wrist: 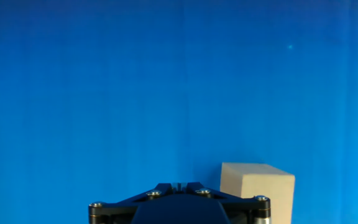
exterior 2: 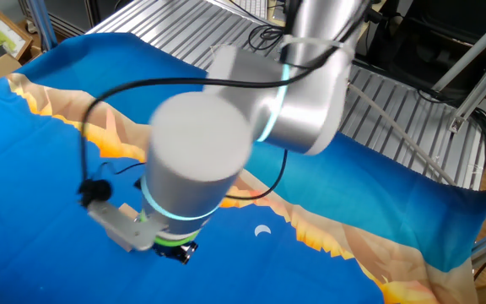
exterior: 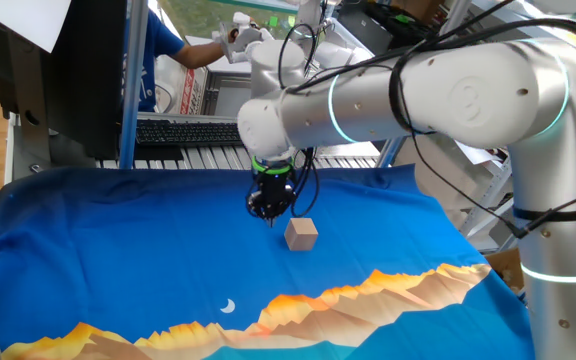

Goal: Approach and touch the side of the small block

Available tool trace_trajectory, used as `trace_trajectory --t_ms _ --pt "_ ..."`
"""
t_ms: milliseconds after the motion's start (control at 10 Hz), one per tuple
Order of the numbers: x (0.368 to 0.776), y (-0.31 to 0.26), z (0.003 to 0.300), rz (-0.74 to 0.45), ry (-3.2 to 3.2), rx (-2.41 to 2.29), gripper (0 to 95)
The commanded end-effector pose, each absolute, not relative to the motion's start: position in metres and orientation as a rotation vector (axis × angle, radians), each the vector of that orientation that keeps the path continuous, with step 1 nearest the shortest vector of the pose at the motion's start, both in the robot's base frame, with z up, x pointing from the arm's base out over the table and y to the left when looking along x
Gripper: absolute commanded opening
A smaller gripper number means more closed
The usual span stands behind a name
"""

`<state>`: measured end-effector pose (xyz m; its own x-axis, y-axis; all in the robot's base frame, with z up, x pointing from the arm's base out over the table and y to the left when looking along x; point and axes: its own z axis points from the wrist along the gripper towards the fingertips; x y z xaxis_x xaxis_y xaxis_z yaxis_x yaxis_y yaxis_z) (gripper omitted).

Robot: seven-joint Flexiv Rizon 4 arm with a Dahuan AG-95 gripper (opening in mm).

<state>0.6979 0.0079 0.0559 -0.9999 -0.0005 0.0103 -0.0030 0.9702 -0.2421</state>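
Note:
The small block [exterior: 301, 234] is a light tan cube resting on the blue cloth [exterior: 118, 250]. My gripper [exterior: 269, 213] points down just left of it, close to its side and low over the cloth. I cannot tell whether they touch. In the hand view the block [wrist: 257, 186] sits at the lower right, beside my gripper [wrist: 178, 185], whose fingers are pressed together with nothing between them. In the other fixed view my gripper [exterior 2: 181, 251] shows under the arm's large wrist, and the block is partly hidden behind the arm.
The cloth has an orange mountain print [exterior: 368, 290] and a white crescent [exterior: 228, 306] near the front. A slatted metal table edge [exterior: 198, 158] and a keyboard [exterior: 183, 130] lie behind. A person in blue [exterior: 163, 50] stands at the back.

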Motion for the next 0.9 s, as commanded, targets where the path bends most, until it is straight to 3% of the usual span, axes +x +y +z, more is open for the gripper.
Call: trace_trajectory --t_ms 100,900 --pt "0.6999 0.007 0.0518 0.411 -3.113 0.008 0.0" --pt "0.6992 -0.0002 0.0469 0.491 -3.131 0.026 0.0"
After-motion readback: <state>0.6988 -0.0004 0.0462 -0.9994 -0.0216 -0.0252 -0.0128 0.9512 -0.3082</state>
